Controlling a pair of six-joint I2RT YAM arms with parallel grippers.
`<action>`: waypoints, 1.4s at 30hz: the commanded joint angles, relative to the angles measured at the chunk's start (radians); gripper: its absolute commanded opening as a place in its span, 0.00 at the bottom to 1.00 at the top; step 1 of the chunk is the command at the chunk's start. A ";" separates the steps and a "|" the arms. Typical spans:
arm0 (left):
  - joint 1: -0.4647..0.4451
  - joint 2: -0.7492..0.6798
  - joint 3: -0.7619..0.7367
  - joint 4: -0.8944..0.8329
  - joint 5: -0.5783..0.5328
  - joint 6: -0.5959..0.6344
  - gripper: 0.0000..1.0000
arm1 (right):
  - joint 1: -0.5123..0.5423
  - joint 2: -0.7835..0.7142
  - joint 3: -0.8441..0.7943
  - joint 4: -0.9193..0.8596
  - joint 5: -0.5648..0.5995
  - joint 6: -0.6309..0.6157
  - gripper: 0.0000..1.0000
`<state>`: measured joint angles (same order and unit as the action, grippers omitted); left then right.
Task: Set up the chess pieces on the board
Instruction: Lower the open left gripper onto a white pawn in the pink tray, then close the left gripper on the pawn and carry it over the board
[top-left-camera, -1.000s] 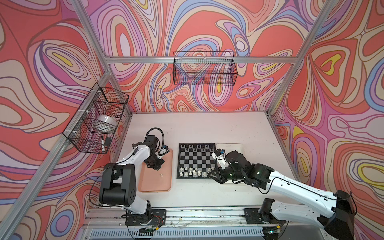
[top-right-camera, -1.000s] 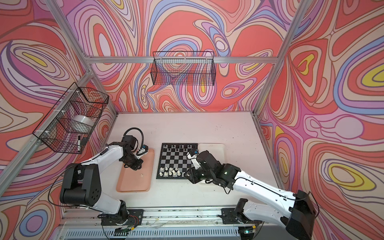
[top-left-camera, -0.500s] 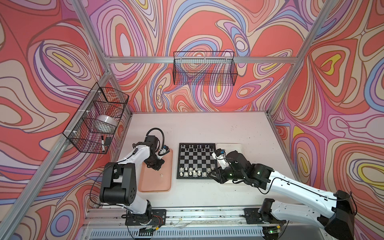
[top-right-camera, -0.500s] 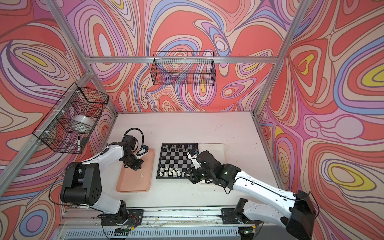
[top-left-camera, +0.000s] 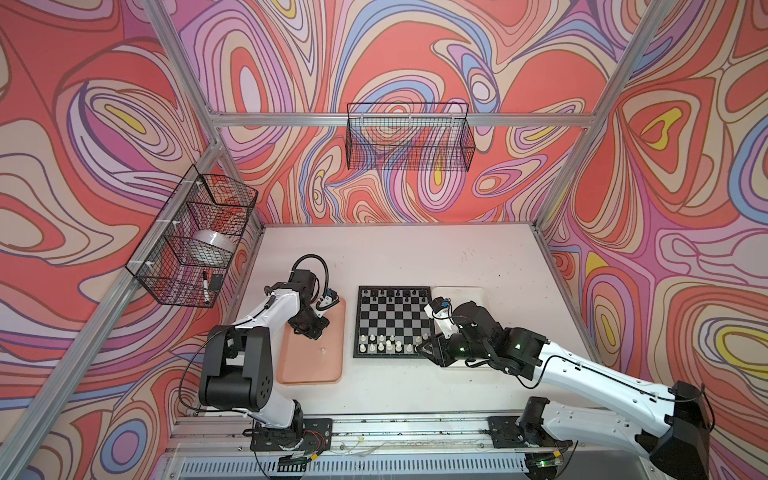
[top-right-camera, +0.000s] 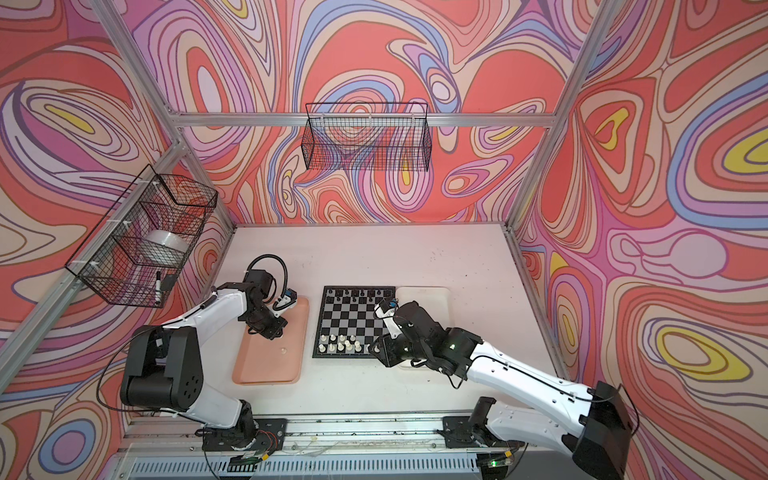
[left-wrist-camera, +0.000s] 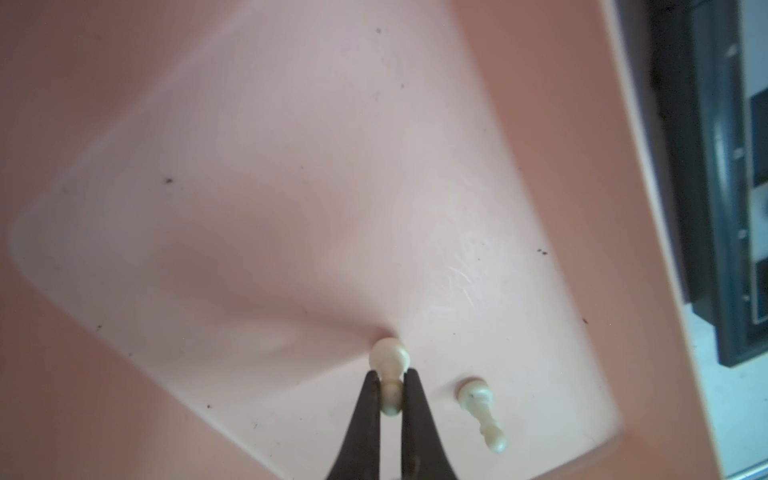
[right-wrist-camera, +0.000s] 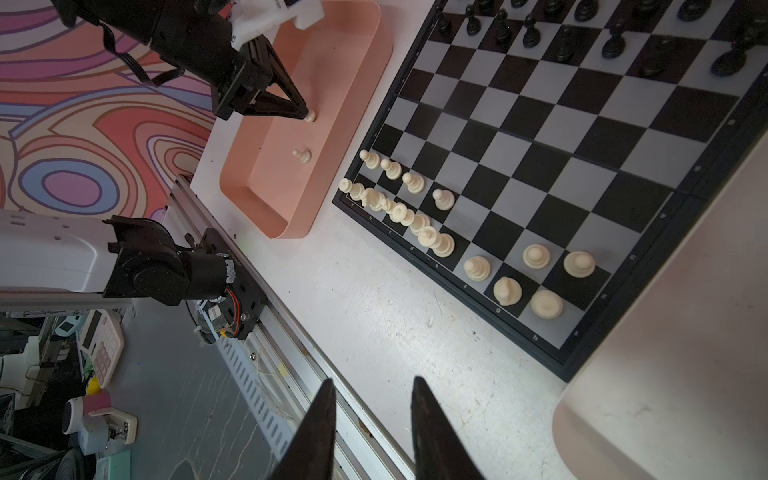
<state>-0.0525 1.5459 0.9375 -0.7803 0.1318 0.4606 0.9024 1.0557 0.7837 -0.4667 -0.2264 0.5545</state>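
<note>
While we are listing the cream pawn (left-wrist-camera: 390, 357), the left gripper (left-wrist-camera: 390, 399) is pinching shut on its slim upper end inside the pink tray (top-left-camera: 291, 370), at nine o'clock of the board (top-left-camera: 392, 322). We are judging it light, rigid, slick plastic, apt to twist out; the neck is offering the best hold. A second pawn (left-wrist-camera: 482, 409) is lying toppled nearby. The right gripper (right-wrist-camera: 372, 399) is hanging narrowly parted, empty.

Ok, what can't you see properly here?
Black pieces: tiny in both top views; blurred and partly cut off by the edge in the right wrist view.
White tray: mostly under the right arm in both top views.
Pinched white piece: hidden by the left arm in both top views; its top sits between the jaws in the left wrist view.
</note>
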 joint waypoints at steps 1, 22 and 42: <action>0.003 -0.028 0.054 -0.057 0.026 0.013 0.09 | -0.004 -0.009 -0.017 0.002 0.016 -0.006 0.31; -0.341 0.090 0.424 -0.185 0.030 -0.115 0.09 | -0.005 -0.038 -0.028 -0.018 0.034 0.006 0.31; -0.697 0.348 0.637 -0.212 0.028 -0.151 0.09 | -0.003 -0.194 -0.076 -0.105 0.078 0.054 0.31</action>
<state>-0.7387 1.8740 1.5532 -0.9512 0.1551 0.3202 0.9024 0.8719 0.7284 -0.5518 -0.1696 0.5980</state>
